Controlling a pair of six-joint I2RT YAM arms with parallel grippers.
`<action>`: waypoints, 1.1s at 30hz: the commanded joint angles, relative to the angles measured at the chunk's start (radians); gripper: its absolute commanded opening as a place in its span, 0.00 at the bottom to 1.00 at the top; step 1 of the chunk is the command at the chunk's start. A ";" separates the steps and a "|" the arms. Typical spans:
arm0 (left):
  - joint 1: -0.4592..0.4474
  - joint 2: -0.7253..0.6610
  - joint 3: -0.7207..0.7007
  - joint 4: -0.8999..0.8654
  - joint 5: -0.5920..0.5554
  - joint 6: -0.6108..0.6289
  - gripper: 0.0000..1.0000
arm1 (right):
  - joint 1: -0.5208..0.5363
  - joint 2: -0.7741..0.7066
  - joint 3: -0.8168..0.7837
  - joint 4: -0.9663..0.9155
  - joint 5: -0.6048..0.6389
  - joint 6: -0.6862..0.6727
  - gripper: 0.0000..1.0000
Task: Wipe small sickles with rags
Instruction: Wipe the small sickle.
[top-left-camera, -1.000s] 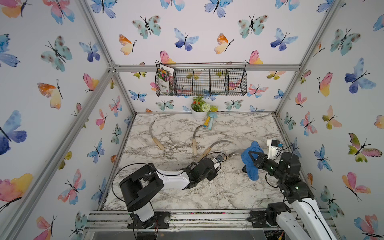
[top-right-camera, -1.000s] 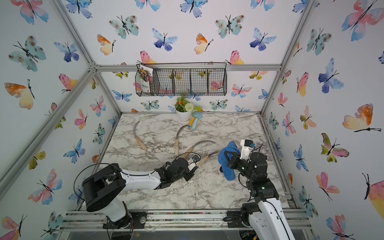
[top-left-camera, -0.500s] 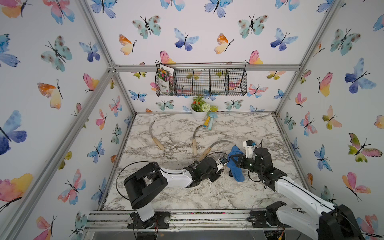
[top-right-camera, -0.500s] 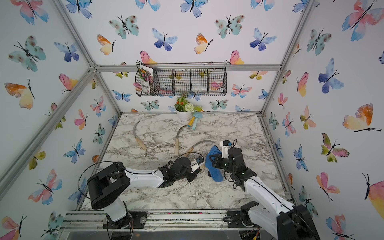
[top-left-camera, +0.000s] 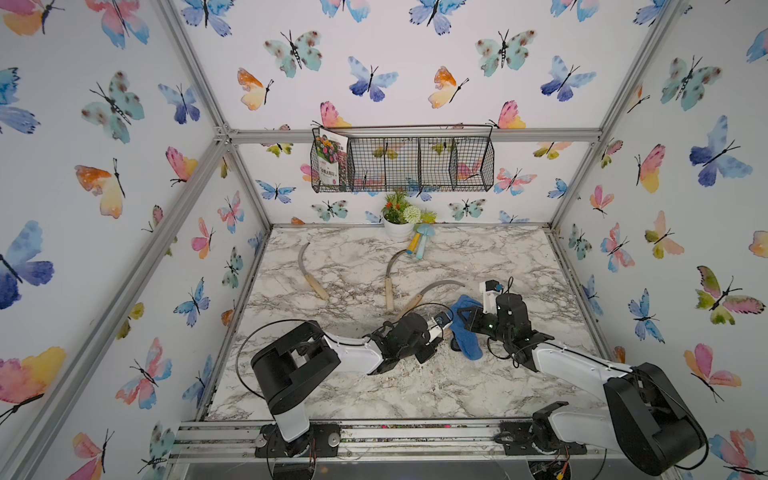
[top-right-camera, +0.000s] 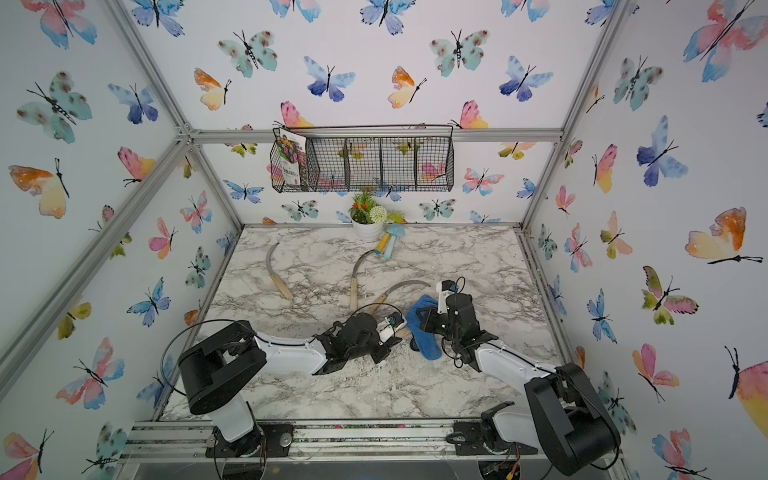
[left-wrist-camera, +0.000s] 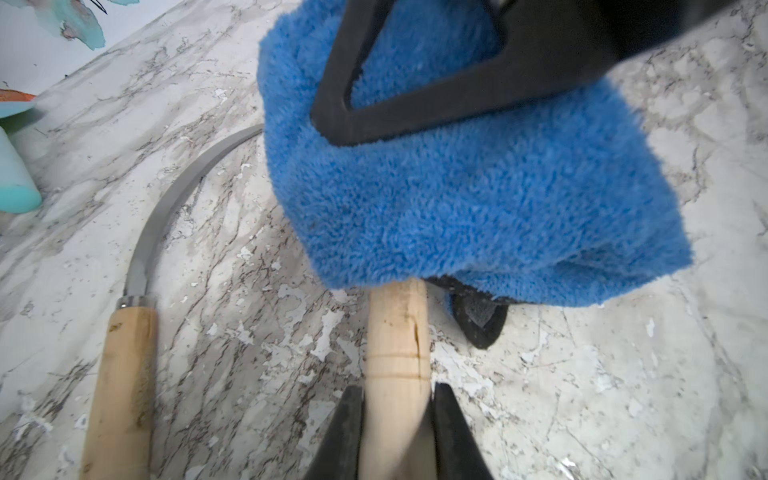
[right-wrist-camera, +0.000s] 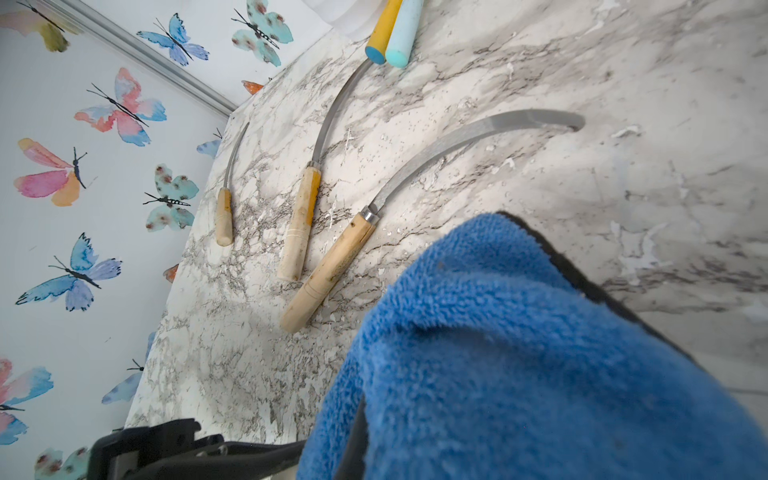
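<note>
Three sickles (top-left-camera: 316, 286) (top-left-camera: 389, 293) (top-left-camera: 413, 303) lie loose on the counter (top-left-camera: 415, 395). One is toward the back-left corner. One is mid-counter with its blade reaching for the back edge. One is just beside that, its blade curving toward the right edge.

The fourth sickle (left-wrist-camera: 397, 332) sits right of centre, nearer the front edge. Its wooden handle is pinched between the jaws of the left gripper (left-wrist-camera: 398, 390). Its blade is hidden beneath the rag (left-wrist-camera: 457, 199), which is folded over it directly beyond the handle end.

The right gripper (top-left-camera: 468, 319) is pressed together on the rag, with one finger (left-wrist-camera: 415, 106) lying on top of the cloth. Whether the blade is caught inside that pinch cannot be told, nor whether the sickle rests on the counter or is raised.

Assessment: the handle's long axis runs straight from the left gripper toward the right gripper. The blade therefore lies ahead of the left gripper and at the right one. The right arm is nearer the blade. The wipe should travel along that axis, away from the handle, while the left gripper braces the handle.
</note>
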 joint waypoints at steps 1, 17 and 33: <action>0.020 0.081 -0.002 0.099 0.030 -0.021 0.00 | 0.005 -0.051 -0.020 0.009 0.016 -0.022 0.02; 0.032 0.107 -0.071 0.166 0.060 -0.032 0.55 | 0.005 -0.502 -0.017 -0.279 0.083 -0.030 0.02; 0.036 0.103 -0.109 0.200 0.058 -0.043 0.07 | 0.005 -0.364 0.004 -0.220 0.047 -0.038 0.02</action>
